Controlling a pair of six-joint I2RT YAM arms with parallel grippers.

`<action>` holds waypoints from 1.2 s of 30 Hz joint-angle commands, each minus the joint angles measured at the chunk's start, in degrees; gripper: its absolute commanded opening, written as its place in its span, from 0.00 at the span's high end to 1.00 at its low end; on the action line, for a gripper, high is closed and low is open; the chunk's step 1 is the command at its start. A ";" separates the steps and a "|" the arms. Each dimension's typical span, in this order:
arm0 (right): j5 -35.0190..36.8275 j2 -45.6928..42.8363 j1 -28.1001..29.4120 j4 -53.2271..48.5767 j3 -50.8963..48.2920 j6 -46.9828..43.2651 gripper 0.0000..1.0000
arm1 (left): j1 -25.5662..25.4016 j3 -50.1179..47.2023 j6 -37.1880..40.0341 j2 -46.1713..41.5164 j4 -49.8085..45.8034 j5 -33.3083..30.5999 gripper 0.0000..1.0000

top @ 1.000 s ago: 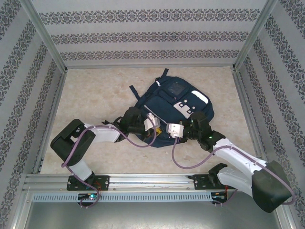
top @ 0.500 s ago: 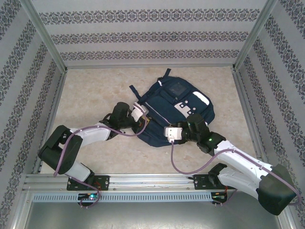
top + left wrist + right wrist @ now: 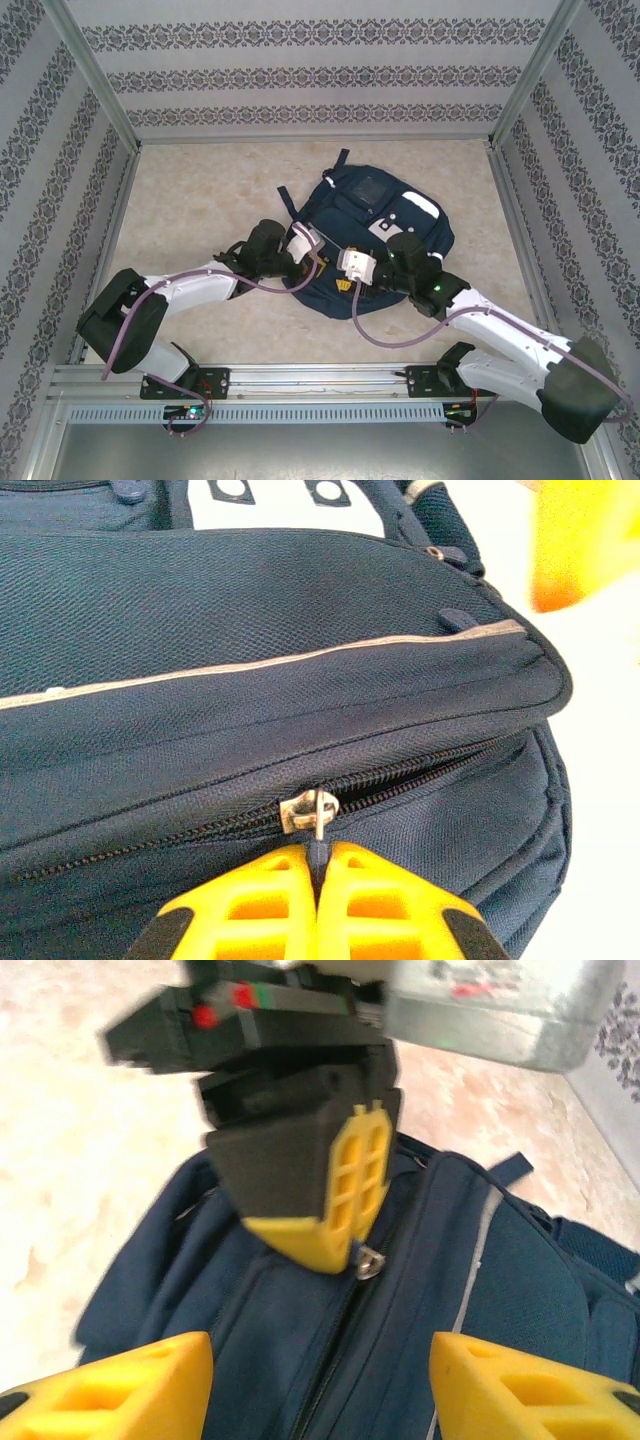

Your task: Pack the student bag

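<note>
The student bag (image 3: 372, 212) is a large dark navy backpack with white patches, lying flat mid-table. My left gripper (image 3: 320, 858) is shut on the pull tab of a silver zipper slider (image 3: 308, 811) on the bag's near side. The zipper gapes slightly to the right of the slider. In the top view the left gripper (image 3: 322, 257) sits at the bag's lower left edge. My right gripper (image 3: 320, 1390) is open just above the bag, facing the left gripper (image 3: 322, 1228) and the slider (image 3: 371, 1261). From above, the right gripper (image 3: 343, 281) is close beside the left one.
The bag's grey reflective stripe (image 3: 260, 663) runs above the zipper. Straps (image 3: 284, 196) trail off the bag's far left. Patterned walls (image 3: 320, 75) and metal frame posts (image 3: 95, 80) enclose the beige table (image 3: 200, 190); a rail (image 3: 320, 378) crosses the near edge.
My left gripper has shifted slightly left along the bag's near edge, holding the zipper pull. The right gripper has moved up and left toward it. The bag has shifted slightly.
</note>
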 commanded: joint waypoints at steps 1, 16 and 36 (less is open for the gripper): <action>4.55 4.41 0.32 2.42 1.50 3.56 0.41 | -1.19 0.93 -4.52 -2.33 3.25 3.37 1.00; -4.89 -1.98 -4.12 -9.02 -1.89 -26.91 1.00 | 13.70 -3.05 -10.44 -8.34 -5.42 -14.38 1.00; -2.62 6.53 1.34 4.78 1.94 -1.51 0.46 | -1.95 -3.44 -20.13 -9.13 3.35 0.56 1.00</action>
